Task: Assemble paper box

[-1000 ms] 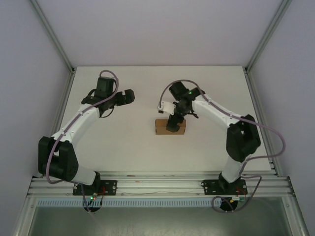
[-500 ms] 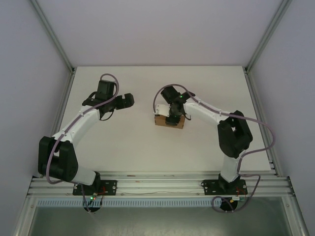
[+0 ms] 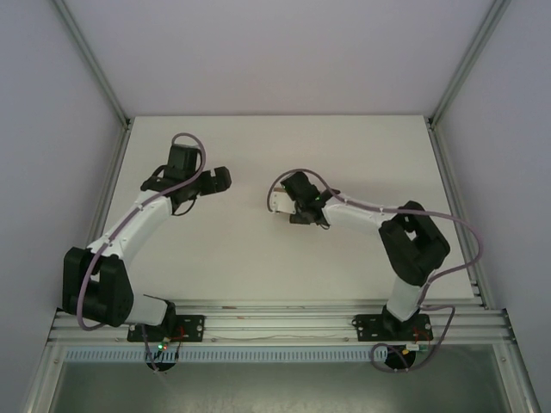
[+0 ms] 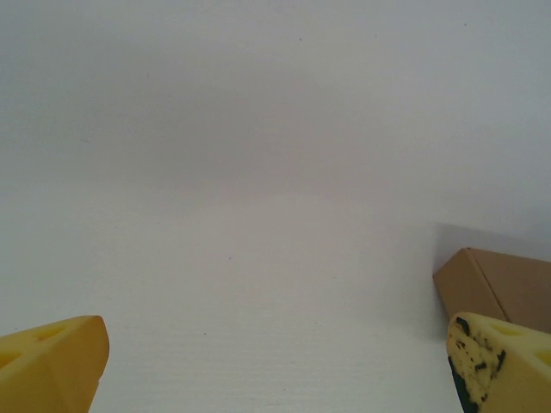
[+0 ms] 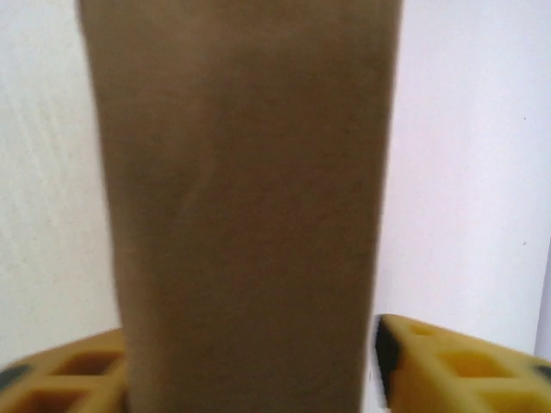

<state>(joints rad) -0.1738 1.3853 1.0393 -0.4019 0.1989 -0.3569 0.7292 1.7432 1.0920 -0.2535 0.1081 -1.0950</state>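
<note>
White counter [image 3: 224, 249], matte and bare, inside a pale-walled enclosure with metal frame rails

Box [image 5: 245, 206]: plain brown cardboard in a flat rectangular form, sitting right of centre at the right gripper [image 3: 291, 209]. Whether it rests on the counter or is raised off it cannot be told.

Right gripper: jaws drawn in to the box's width. The right wrist view shows the box running lengthwise between the two yellow fingers [image 5: 456, 366], one against each long side. The picture is soft at the pads, but this reads as a hold on the box.

Left gripper [image 3: 217, 179]: jaws spread wide and holding nothing, over bare counter, well apart from the right gripper. The left wrist view shows a corner of the box [image 4: 504, 280] just beyond its right finger.

Handling, by judgement:
- The box is light and thin-walled.
- It is likely stiff along its folds, but the broad faces will dent under hard pressure.
- The smooth paper may slip on the pads.
- The best hold is across the narrow width near mid-length, with moderate force.
- Keep clear of any loose flap or tab, which would bend rather than carry load
</note>
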